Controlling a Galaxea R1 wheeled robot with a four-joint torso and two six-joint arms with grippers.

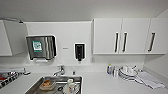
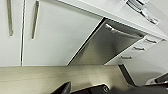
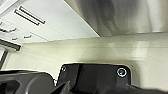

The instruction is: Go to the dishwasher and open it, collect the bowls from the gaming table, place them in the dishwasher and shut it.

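Note:
The dishwasher shows its brushed steel front in the left wrist view, set among white cabinet doors, with its bar handle along the top edge under the counter. The door looks partly open. That steel front also looms close in the right wrist view. Dark parts of my left gripper and right gripper hang low over the pale floor in front of it. The bowls and the gaming table are out of view.
Ahead is a white counter with a steel sink holding a brownish dish and white cups. A stack of plates and a cloth lie at the right. A towel dispenser, a soap dispenser and upper cabinets hang on the wall.

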